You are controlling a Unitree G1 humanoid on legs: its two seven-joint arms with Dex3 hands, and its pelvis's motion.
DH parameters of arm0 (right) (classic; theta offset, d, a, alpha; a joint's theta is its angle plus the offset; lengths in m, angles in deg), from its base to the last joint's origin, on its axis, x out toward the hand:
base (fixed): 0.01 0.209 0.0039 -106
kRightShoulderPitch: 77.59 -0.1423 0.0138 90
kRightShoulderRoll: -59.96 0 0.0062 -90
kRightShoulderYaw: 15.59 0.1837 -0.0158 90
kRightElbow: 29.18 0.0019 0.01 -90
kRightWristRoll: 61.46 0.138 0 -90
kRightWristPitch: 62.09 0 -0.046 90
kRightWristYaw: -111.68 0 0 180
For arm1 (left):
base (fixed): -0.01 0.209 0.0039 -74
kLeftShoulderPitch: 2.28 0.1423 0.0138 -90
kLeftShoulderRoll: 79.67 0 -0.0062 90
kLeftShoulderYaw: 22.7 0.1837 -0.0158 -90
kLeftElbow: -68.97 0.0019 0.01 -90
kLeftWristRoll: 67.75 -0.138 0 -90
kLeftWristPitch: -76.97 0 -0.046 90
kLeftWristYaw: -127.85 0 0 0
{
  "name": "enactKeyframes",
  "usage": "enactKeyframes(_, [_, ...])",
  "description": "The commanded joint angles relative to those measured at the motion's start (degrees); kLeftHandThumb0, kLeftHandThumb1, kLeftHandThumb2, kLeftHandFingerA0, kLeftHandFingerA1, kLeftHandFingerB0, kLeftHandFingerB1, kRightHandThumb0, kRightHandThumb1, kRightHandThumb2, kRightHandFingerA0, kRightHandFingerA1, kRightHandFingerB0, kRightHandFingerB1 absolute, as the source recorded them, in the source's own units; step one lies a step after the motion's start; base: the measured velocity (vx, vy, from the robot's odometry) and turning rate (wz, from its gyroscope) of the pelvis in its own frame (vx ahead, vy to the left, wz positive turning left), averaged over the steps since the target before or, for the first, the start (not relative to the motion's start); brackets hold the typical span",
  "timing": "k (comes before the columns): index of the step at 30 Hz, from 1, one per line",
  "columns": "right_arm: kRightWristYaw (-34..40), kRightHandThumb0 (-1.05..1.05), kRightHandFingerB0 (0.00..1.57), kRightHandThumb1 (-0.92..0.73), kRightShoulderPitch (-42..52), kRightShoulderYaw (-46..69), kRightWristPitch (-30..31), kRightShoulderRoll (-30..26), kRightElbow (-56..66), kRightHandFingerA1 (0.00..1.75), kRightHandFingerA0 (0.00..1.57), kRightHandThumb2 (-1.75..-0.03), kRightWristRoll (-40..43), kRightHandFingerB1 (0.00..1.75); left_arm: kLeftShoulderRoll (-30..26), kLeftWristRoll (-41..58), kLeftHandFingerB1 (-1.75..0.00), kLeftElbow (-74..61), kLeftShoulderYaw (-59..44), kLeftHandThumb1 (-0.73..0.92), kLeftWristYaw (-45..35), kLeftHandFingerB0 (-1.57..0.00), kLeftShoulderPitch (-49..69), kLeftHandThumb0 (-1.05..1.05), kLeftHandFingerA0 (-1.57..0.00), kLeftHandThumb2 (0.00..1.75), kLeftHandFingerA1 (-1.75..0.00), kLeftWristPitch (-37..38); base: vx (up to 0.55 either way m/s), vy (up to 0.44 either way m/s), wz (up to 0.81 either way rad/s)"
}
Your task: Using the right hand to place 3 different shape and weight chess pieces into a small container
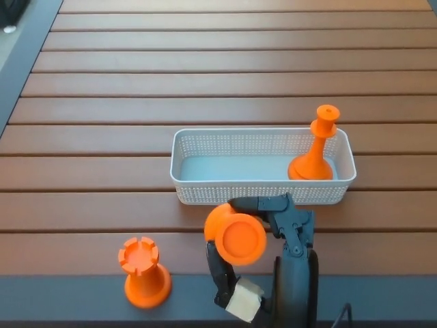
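Note:
My right hand [270, 239] is shut on an orange chess piece [235, 236], held tilted above the table with its round top facing the camera, just in front of the white mesh basket [263, 195]. An orange bishop-like piece [315, 147] stands upright in the basket's right end. An orange rook [144, 270] stands on the table's front edge at the left. The left hand does not show.
The basket sits mid-table on brown wooden slats [205, 82]. A dark strip [82, 297] runs along the table's near edge, and a grey floor strip [17, 75] shows at the far left.

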Motion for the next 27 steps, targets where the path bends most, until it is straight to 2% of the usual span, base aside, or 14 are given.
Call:
enactKeyframes(1, [-4.0,-0.21,0.56,-0.64,-9.1,2.5,3.0,9.6,4.1,1.75,0.74,-1.21,-2.8,1.73,-0.3,0.2,-1.23,1.3,-0.2,0.08,-1.0,-1.49,2.5,-0.17,-1.52,1.63,-1.27,-3.4,0.0,0.0,0.0])
enactKeyframes(2, [-5.0,-0.22,0.61,-0.61,-10.9,3.9,4.5,9.1,3.8,1.75,0.84,-1.26,-2.6,1.74,-0.4,0.0,-1.22,1.2,0.0,0.07,-1.1,-1.49,2.6,-0.17,-1.51,1.66,-1.29,-2.8,0.0,0.0,0.0])
enactKeyframes(4, [-7.2,-0.23,0.65,-0.63,-15.0,7.3,9.0,8.2,3.0,1.75,0.88,-1.2,-2.5,1.75,-0.6,0.0,-1.27,1.0,0.0,0.1,-1.4,-1.47,2.7,-0.15,-1.48,1.64,-1.33,-2.1,0.0,0.0,0.0])
enactKeyframes(7, [-9.2,-0.23,0.64,-0.67,-17.9,9.6,13.3,7.7,2.4,1.75,0.86,-1.18,-2.7,1.75,-0.5,0.7,-1.26,1.0,-0.5,0.1,-1.8,-1.47,2.9,-0.16,-1.48,1.65,-1.32,-2.1,0.0,0.0,0.0])
enactKeyframes(10, [-13.7,-0.21,0.64,-0.63,-20.9,12.6,16.9,6.6,1.9,1.75,0.89,-1.22,-1.5,1.75,-0.5,0.3,-1.27,1.0,-0.2,0.11,-1.0,-1.47,2.9,-0.19,-1.49,1.65,-1.31,-2.3,0.0,0.0,0.0])
enactKeyframes(12, [-14.8,-0.21,0.64,-0.64,-22.3,14.1,17.1,6.0,0.9,1.75,0.9,-1.19,-1.1,1.75,-0.6,0.0,-1.23,1.0,0.0,0.07,-0.5,-1.49,3.0,-0.16,-1.51,1.66,-1.26,-2.0,0.0,0.0,0.0])
enactKeyframes(13, [-15.5,-0.22,0.66,-0.66,-23.6,15.3,18.0,5.3,0.1,1.75,0.92,-1.12,-1.6,1.73,-0.7,0.4,-1.32,1.1,-0.3,0.42,-1.3,-1.46,3.0,-0.05,-1.46,1.22,-1.33,-1.8,0.0,0.0,0.0])
enactKeyframes(17, [-17.4,-0.2,0.72,-0.63,-25.7,17.9,20.4,3.6,-0.7,1.75,0.89,-1.07,-3.1,1.63,-0.9,0.4,-1.32,1.1,-0.3,0.43,-1.4,-1.46,3.2,-0.05,-1.46,1.22,-1.33,-1.7,0.0,0.0,0.0])
enactKeyframes(22, [-18.7,-0.21,0.74,-0.63,-27.7,20.9,20.9,2.0,-2.4,1.75,0.91,-1.03,-3.5,1.6,-1.2,0.6,-1.32,0.9,-0.5,0.43,-1.5,-1.46,3.3,-0.05,-1.46,1.22,-1.33,-1.8,0.0,0.0,0.0])
enactKeyframes(23, [-18.9,-0.23,0.74,-0.63,-27.7,21.1,21.6,1.7,-2.3,1.75,0.91,-1.04,-4.0,1.61,-1.1,0.5,-1.21,0.9,-0.4,0.03,-1.0,-1.5,3.3,-0.14,-1.54,1.68,-1.23,-1.7,0.0,0.0,0.0])
enactKeyframes(24, [-19.3,-0.23,0.74,-0.63,-27.6,21.3,22.5,1.4,-2.3,1.75,0.91,-1.04,-4.7,1.61,-0.9,0.4,-1.21,0.8,-0.3,0.03,-0.6,-1.5,3.5,-0.14,-1.54,1.68,-1.23,-1.6,0.0,0.0,0.0])
enactKeyframes(25, [-19.7,-0.25,0.74,-0.63,-27.4,21.3,22.7,1.0,-2.4,1.75,0.91,-1.04,-5.0,1.61,-0.9,0.5,-1.32,0.7,-0.4,0.45,-0.8,-1.46,3.5,-0.06,-1.46,1.23,-1.33,-1.5,0.0,0.0,0.0])
enactKeyframes(27, [-21.0,-0.22,0.77,-0.59,-26.8,21.6,23.1,0.0,-2.9,1.75,0.93,-1.08,-5.4,1.58,-1.0,0.1,-1.32,0.8,-0.1,0.45,-0.2,-1.45,3.5,-0.06,-1.46,1.23,-1.33,-1.4,0.0,0.0,0.0])
